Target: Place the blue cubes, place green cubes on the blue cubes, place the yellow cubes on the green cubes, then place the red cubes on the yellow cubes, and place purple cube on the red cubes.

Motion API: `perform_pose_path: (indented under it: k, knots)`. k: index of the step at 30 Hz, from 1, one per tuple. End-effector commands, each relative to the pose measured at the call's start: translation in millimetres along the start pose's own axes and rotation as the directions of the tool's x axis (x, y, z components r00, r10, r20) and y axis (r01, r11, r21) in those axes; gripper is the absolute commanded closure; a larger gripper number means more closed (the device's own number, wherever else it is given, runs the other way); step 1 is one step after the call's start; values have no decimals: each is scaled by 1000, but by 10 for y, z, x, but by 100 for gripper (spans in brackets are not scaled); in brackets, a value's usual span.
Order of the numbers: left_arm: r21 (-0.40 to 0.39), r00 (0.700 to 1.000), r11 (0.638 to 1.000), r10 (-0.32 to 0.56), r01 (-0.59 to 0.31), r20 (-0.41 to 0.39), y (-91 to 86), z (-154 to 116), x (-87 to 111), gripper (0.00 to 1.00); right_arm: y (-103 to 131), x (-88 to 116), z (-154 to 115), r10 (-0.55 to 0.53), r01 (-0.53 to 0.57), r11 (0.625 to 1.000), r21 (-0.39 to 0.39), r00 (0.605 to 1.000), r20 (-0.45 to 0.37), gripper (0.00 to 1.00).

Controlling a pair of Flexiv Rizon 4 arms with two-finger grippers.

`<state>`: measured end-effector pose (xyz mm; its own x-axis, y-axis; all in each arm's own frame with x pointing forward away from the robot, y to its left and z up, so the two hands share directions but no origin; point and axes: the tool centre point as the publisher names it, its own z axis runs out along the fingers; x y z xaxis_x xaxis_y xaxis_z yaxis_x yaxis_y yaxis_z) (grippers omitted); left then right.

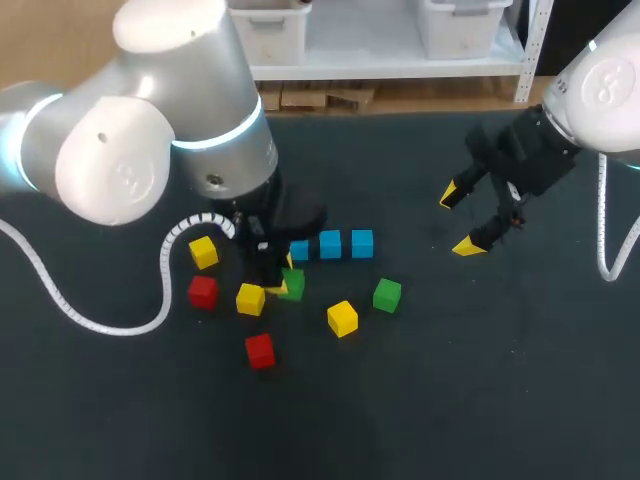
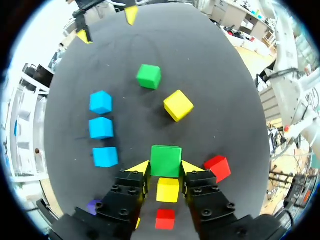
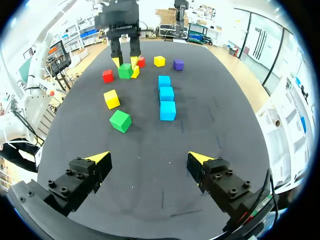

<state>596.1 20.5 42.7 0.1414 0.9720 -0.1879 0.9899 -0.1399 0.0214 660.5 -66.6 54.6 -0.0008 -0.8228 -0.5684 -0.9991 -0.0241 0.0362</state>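
While the left gripper [image 2: 166, 167] is clamped on a green cube [image 2: 166, 159], its two yellow tips pressing against the cube's opposite sides, the right gripper [image 3: 150, 160] hangs well apart over a bare patch of the dark table [image 1: 480, 380] with its fingers spread wide and nothing between them. All the cubes are small, plain, solid-coloured blocks. The gripped green cube sits low over the table, just beside the near end of a straight row of three blue cubes [image 1: 330, 243], which lie close together in a line. A second green cube [image 1: 387, 295] rests alone on the table past the row, tilted a little out of square with it, and a yellow cube [image 1: 342, 318] lies near it. Two more yellow cubes [image 1: 250, 298] and two red cubes [image 1: 203, 291] are scattered around the left gripper, one yellow touching or nearly touching the gripped green cube. One purple cube [image 3: 178, 64] lies beyond the row of blue, apart from the others.
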Motion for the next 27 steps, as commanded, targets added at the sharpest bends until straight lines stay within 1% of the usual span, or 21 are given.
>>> perform_pose_path:
  k: [1,5,14,17,20,27]
  knots:
    - [-20,1000,1000,-15,15,-2,99,-134,-65,100,-7,3,2,-1,1,1000,-1,1000,2,0]
    - [-34,1000,999,-22,22,5,275,-145,-161,100,-7,3,2,-1,1,1000,-1,1000,2,0]
    - [-60,998,996,-58,59,29,642,-67,-288,100,-7,3,2,-1,1,1000,-1,1000,2,0]
    - [-65,997,996,-66,67,26,729,-21,-319,100,-7,3,2,-1,1,1000,-1,1000,2,0]
    - [-71,996,994,-80,82,28,810,11,-304,100,-7,3,2,-1,1,1000,-1,1000,2,0]
    - [-73,994,991,-108,109,18,909,66,-242,100,-7,3,2,-1,1,1000,-1,1000,2,0]
